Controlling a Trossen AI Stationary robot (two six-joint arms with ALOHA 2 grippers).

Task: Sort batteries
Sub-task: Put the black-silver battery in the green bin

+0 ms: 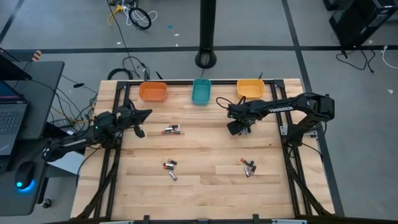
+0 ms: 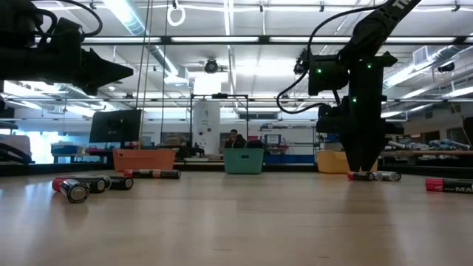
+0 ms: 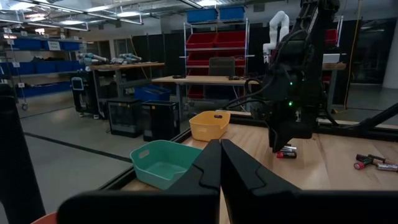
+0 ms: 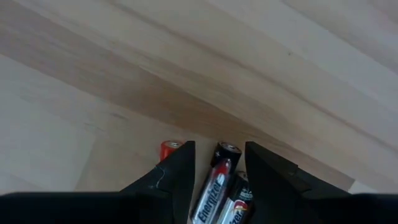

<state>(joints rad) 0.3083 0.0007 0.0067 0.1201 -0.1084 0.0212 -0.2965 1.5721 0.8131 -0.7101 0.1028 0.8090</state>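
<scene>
My right gripper (image 4: 219,147) is open and points down at the table in front of the yellow bin (image 1: 250,89). Its fingers stand on either side of two black-and-silver batteries (image 4: 214,180) lying side by side; a red-ended battery (image 4: 169,149) lies just outside one finger. The low view shows its fingertips (image 2: 362,168) down by these batteries (image 2: 373,176). My left gripper (image 3: 221,163) is shut and empty, held above the table near the orange bin (image 1: 153,92). More batteries lie flat on the wood in three small groups (image 1: 171,130), (image 1: 170,168), (image 1: 249,167). My right gripper comes from above, pointing down, with its fingers (image 4: 177,174) lying along the two batteries between them. The batteries rest flat on the table. I cannot tell whether the fingers touch them.
Orange, teal (image 1: 201,92) and yellow bins stand in a row along the far edge. Dark frame rails (image 1: 112,162) run down both sides of the table. Bare wood lies between the battery groups. A person sits in the room beyond (image 2: 235,139).
</scene>
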